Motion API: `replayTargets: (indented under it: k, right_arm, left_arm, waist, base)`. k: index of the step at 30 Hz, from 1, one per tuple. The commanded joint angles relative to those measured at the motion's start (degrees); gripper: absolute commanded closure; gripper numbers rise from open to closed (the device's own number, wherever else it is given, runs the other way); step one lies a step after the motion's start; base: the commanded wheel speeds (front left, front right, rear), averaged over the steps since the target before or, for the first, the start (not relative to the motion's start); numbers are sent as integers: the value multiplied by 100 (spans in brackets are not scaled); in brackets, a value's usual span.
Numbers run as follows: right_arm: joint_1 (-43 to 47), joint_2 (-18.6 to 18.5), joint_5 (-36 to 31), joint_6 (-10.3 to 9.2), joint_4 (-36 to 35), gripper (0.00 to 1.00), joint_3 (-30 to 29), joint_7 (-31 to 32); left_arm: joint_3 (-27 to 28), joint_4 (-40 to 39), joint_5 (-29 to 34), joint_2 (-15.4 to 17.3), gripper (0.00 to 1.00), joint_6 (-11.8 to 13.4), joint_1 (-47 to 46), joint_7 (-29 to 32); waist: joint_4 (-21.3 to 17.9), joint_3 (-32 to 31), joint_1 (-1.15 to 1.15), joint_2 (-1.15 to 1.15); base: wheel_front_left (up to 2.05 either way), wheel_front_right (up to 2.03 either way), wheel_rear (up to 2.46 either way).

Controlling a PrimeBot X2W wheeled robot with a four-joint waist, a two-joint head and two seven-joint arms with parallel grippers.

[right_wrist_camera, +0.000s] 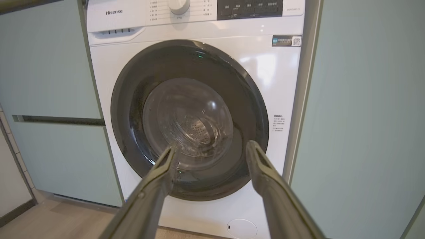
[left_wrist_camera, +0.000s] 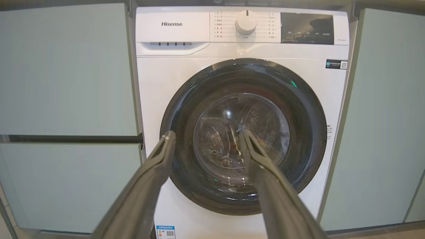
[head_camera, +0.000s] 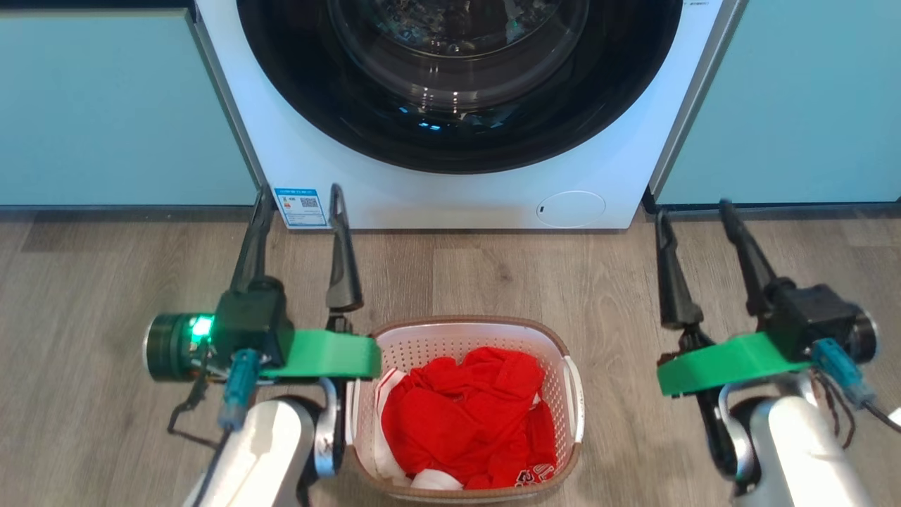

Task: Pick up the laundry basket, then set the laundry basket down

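Observation:
The laundry basket (head_camera: 450, 332), white with perforated walls and a brown rim band, stands on the wooden floor at the bottom centre of the head view, holding red and white clothes (head_camera: 468, 419). My left gripper (head_camera: 299, 198) hovers to the basket's left, open and empty, fingers pointing at the washing machine. To the basket's right, my right gripper (head_camera: 693, 210) is likewise open and empty. Each wrist view looks along its own spread fingers, the left gripper (left_wrist_camera: 206, 134) and the right gripper (right_wrist_camera: 212, 145), at the machine's door.
A white front-loading washing machine (head_camera: 394, 190) with a shut dark round door (left_wrist_camera: 244, 136) stands just beyond the basket. Pale teal cabinets (head_camera: 105, 105) flank it on both sides. Wooden floor (head_camera: 493, 271) lies between machine and basket.

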Motion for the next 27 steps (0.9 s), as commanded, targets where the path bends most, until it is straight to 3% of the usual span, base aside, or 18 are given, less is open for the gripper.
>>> replayTargets:
  k: [1,6,13,19,27]
  right_arm:
    - [-284,32,-195,38,-373,0,92,-105]
    - [-261,39,-464,39,-594,0,101,-172]
    - [-136,40,-470,41,-296,0,87,-268]
    - [-36,41,-364,41,203,0,19,-268]
    - [7,42,-341,41,769,0,47,-268]
  left_arm:
    - [206,-381,297,-29,0,40,-180,-87]
    - [271,-580,511,-128,0,45,-102,-154]
    - [646,206,390,-367,0,-715,190,-249]
    - [961,833,391,-449,0,-1049,287,-249]
    - [1113,1297,167,-459,0,-1159,370,-249]
  waist:
    - [3,9,0,0]
    - [12,14,0,0]
    - [16,-24,0,0]
    - [10,-29,0,0]
    - [-23,-23,0,0]
  base:
    - [0,0,0]
    - [0,0,0]
    - [0,0,0]
    - [0,0,0]
    - [0,0,0]
